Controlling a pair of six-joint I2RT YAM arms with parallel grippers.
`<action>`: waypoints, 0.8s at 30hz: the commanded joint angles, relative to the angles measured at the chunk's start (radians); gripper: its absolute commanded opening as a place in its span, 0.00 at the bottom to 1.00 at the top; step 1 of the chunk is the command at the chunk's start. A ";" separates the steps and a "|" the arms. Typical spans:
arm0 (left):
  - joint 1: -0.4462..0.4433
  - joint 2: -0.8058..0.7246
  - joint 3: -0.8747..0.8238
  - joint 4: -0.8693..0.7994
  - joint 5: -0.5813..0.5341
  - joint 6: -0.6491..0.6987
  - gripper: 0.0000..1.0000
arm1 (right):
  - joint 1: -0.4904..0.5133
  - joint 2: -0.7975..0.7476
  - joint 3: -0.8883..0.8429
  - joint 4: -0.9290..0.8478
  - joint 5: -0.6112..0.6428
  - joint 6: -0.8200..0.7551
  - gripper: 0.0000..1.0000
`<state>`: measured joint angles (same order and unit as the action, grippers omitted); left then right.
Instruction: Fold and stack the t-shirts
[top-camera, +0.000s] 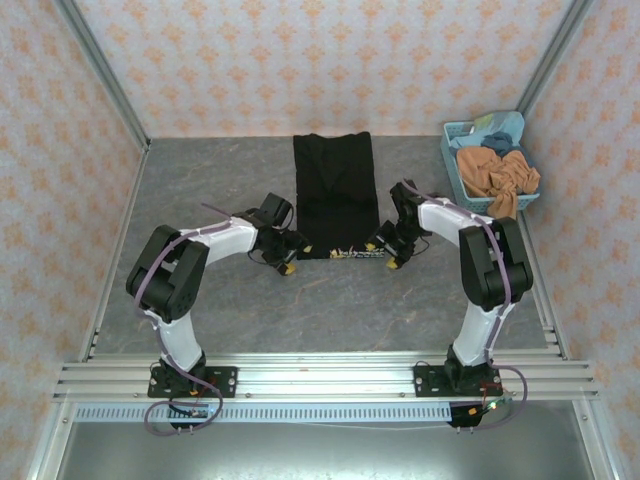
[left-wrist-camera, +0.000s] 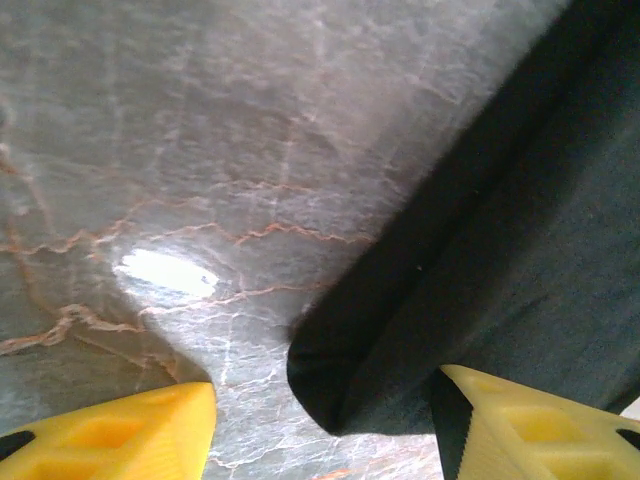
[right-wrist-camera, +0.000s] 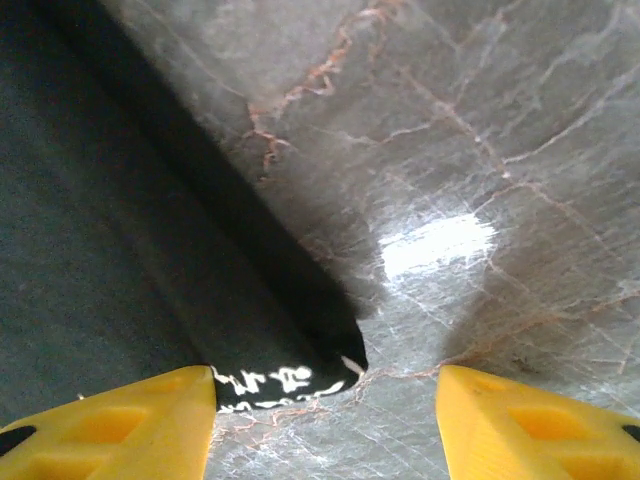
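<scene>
- Black t-shirt (top-camera: 335, 195): folded to a narrow strip, flat on the grey marbled table (top-camera: 250, 310), at its middle. The long axis runs away from the arm bases. The near short edge shows pale script.
- Left gripper (top-camera: 285, 258): low at the strip's near-left corner. In the left wrist view the yellow fingers (left-wrist-camera: 120, 435) stand wide apart, with the folded corner (left-wrist-camera: 330, 385) between them. Nothing is held.
- Right gripper (top-camera: 388, 252): low at the near-right corner. Its fingers (right-wrist-camera: 540, 420) are spread wide and the script-printed corner (right-wrist-camera: 290, 378) lies between them. Nothing is held.
- Nearness: each arm is equally close to its own corner, so the cloth lies inward and ahead of both.
- Judgement: the next fold likely carries the near edge away along the long axis.
- Basket (top-camera: 452, 165): at the far right, holding an orange-brown shirt (top-camera: 500, 175) and a bluish shirt (top-camera: 497, 128).
</scene>
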<state>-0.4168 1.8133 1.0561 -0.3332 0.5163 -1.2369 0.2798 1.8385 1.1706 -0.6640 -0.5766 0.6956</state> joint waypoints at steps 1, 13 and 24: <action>-0.007 0.022 -0.008 0.153 -0.010 -0.091 0.61 | -0.001 0.016 0.003 0.086 -0.023 0.044 0.58; -0.014 0.090 0.048 0.213 -0.022 -0.122 0.41 | -0.002 0.082 0.034 0.097 -0.009 0.065 0.25; -0.008 0.133 0.161 0.182 -0.080 -0.105 0.01 | -0.002 0.056 0.066 0.082 0.003 0.071 0.02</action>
<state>-0.4225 1.9350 1.1717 -0.2554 0.5133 -1.3621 0.2718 1.8950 1.2045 -0.5968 -0.5976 0.7635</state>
